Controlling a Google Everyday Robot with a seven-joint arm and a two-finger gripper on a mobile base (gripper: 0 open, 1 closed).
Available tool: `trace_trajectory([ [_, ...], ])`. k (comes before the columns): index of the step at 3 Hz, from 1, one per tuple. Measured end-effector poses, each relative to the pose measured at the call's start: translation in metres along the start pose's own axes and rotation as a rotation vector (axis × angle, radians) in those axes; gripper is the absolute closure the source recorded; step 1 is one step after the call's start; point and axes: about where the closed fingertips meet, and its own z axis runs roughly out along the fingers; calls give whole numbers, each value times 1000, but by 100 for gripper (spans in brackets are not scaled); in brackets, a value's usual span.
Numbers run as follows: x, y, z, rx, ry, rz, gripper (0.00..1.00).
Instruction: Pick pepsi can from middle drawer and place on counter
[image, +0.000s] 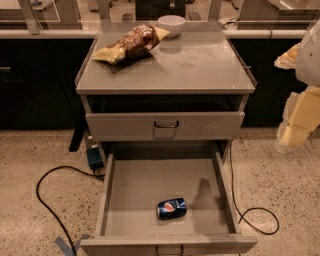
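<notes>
At right, beside the worktop (200, 65), your gripper (299, 117) hangs, open; bring it over the middle drawer (140, 185) and straddle the sideways pepsi can (171, 208).

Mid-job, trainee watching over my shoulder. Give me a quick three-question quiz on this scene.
1. True or false: the pepsi can stands upright in the middle drawer.
2. What shares the counter with the chip bag? A) white bowl B) mug C) plate
3. Fill in: the gripper hangs at the picture's ____ edge, away from the can.

Key: 1 false, it lies on its side; 2 A; 3 right.
</notes>
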Motion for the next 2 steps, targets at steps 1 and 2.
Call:
trace_trajectory([
  [1, 0, 0, 0, 0, 0, 0, 0],
  [2, -5, 3, 9, 6, 11, -16, 0],
])
